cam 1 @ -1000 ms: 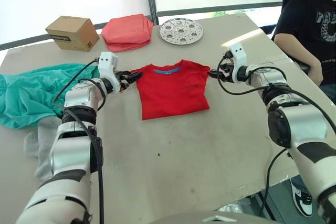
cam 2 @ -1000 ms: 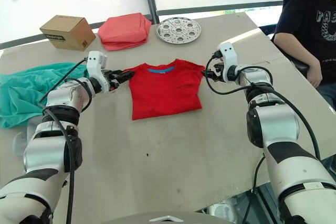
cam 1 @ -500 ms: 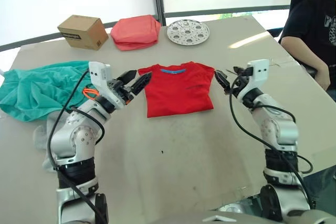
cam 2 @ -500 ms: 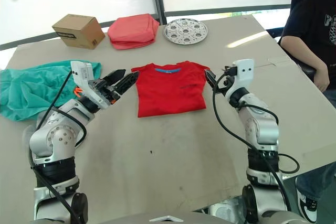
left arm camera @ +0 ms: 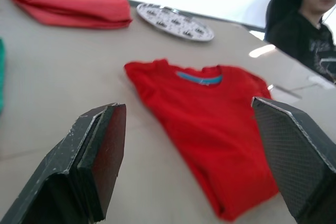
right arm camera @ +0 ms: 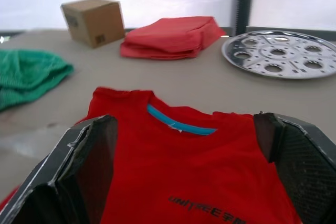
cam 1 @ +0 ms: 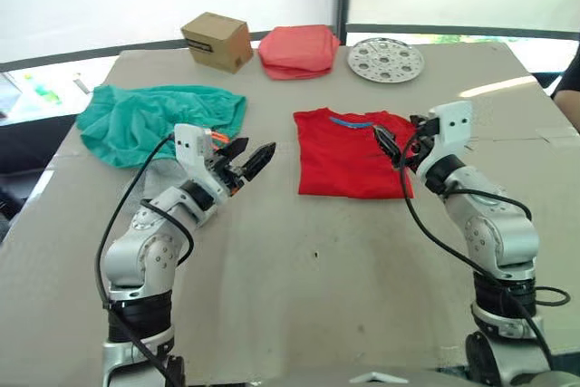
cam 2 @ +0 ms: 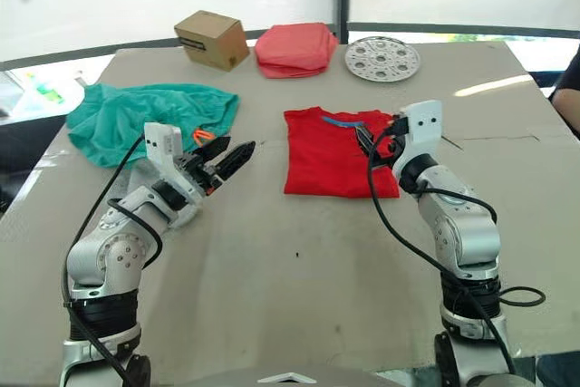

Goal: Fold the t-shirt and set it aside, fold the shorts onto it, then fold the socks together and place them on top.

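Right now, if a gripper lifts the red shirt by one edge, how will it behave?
The shirt lies flat and thin on the table, so it is probably floppy and light and would drape. Pushed, it would likely bunch up, like the rumpled shorts.

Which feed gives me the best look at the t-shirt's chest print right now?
The right wrist view: the t-shirt is close, its dark chest print readable as lettering. Both eye views show most of the shirt, the print mostly hidden by the right gripper. The left wrist view shows it blurred.
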You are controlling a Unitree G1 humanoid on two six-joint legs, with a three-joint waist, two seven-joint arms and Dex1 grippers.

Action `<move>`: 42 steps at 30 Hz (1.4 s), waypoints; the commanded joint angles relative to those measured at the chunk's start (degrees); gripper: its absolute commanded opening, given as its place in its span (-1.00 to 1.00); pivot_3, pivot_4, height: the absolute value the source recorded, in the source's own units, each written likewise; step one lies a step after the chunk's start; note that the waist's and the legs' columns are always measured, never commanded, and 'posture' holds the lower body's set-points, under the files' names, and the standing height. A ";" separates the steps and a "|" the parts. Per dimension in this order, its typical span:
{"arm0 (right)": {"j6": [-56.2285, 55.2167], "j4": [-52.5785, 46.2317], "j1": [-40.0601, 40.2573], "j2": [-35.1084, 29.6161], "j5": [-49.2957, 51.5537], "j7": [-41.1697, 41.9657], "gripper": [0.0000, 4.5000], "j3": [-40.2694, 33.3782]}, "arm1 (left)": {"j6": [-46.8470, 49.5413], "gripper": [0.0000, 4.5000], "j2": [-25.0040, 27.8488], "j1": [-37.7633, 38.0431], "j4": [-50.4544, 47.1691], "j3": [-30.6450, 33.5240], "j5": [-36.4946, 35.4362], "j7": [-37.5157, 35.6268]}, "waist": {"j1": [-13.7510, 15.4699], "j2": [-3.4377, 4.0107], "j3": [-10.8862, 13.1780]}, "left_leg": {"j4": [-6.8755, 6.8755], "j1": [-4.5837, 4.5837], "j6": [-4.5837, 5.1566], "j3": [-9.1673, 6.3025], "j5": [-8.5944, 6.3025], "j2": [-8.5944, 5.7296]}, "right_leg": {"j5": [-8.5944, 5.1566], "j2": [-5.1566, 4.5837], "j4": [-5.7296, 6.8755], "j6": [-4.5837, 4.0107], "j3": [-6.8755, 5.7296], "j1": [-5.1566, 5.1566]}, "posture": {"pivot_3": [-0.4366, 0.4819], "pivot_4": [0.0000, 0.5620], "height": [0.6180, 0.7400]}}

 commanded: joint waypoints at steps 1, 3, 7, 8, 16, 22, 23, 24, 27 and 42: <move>-5.09 -2.69 -0.07 -5.29 -2.12 6.62 0.94 4.66 | -3.40 0.81 4.06 2.39 -1.78 -1.83 1.22 -6.67 | -0.11 -0.12 -0.04 | -0.40 0.01 -0.19 0.63 0.13 0.36 | -0.17 -0.15 -0.02 -0.01 0.03 -0.13 | -0.05 -0.47 1.00; -7.10 -1.74 -0.23 -8.76 -2.53 11.42 0.94 7.22 | -7.11 0.81 8.44 5.00 -1.84 -4.59 4.11 -13.17 | -0.56 -0.26 -0.10 | -0.42 0.02 -0.07 1.12 0.06 0.76 | -0.33 -0.11 -0.01 0.07 0.03 -0.11 | -0.05 -0.47 1.00; -12.88 3.79 -2.00 -17.82 -4.64 25.15 0.94 13.69 | -17.03 0.81 14.66 4.71 2.69 -10.41 11.59 -22.09 | -1.21 -0.45 -0.14 | -0.44 0.07 0.22 1.41 -0.10 1.02 | -0.35 -0.11 -0.02 0.05 -0.08 -0.12 | -0.05 -0.47 1.00; -14.31 5.28 -2.64 -19.83 -5.32 27.65 0.94 14.63 | -18.30 0.81 15.07 3.80 3.91 -11.60 12.71 -22.99 | -1.26 -0.45 -0.14 | -0.43 0.07 0.24 1.45 -0.09 1.03 | -0.35 -0.14 -0.02 0.05 -0.10 -0.12 | -0.05 -0.47 1.00; -12.09 10.40 -3.04 -28.68 -5.39 36.97 0.94 14.28 | -21.62 0.81 11.31 -8.00 13.43 -21.21 19.07 -26.25 | -1.41 -0.61 -0.11 | -0.36 -0.05 0.59 1.77 -0.18 1.35 | -0.33 -0.28 -0.04 0.04 -0.47 -0.10 | -0.05 -0.47 1.00; -11.99 20.04 -7.50 -22.74 -6.07 37.76 0.94 16.64 | -27.69 0.81 8.03 -19.43 31.64 -31.81 33.28 -25.20 | -1.61 -0.78 -0.04 | -0.26 -0.04 0.73 1.78 -0.25 1.46 | -0.20 -0.24 -0.02 -0.17 -0.68 -0.09 | -0.05 -0.47 1.00; -12.35 22.60 -8.59 -21.57 -6.78 38.14 0.94 17.40 | -28.48 0.81 7.44 -20.46 34.46 -32.51 34.19 -25.42 | -1.65 -0.80 -0.05 | -0.24 -0.02 0.73 1.78 -0.25 1.47 | -0.20 -0.25 -0.01 -0.17 -0.69 -0.06 | -0.05 -0.47 1.00; -12.85 24.74 -9.42 -20.71 -7.43 38.57 0.84 17.94 | -29.27 0.59 6.97 -21.28 36.73 -32.90 34.68 -25.83 | -1.60 -0.80 -0.06 | -0.19 0.02 0.74 1.78 -0.25 1.49 | -0.21 -0.24 0.01 -0.17 -0.74 -0.01 | -0.05 -0.47 1.00; -15.59 29.88 -10.88 -19.91 -9.83 39.67 0.42 19.76 | -32.66 0.12 6.43 -23.00 40.91 -33.71 35.68 -27.14 | -1.38 -0.81 -0.08 | -0.13 0.04 0.74 1.78 -0.26 1.49 | -0.21 -0.29 0.00 -0.17 -0.79 0.06 | -0.05 -0.47 1.00; 2.09 -10.33 20.21 -33.79 3.02 39.11 -0.96 6.50 | -14.57 -1.00 22.31 8.98 -4.93 -23.26 18.84 -34.29 | -1.58 -0.70 -0.23 | -0.26 0.01 1.30 1.79 -0.69 1.58 | -0.56 -0.31 -0.01 -0.23 -0.83 -0.04 | -0.05 -0.47 1.00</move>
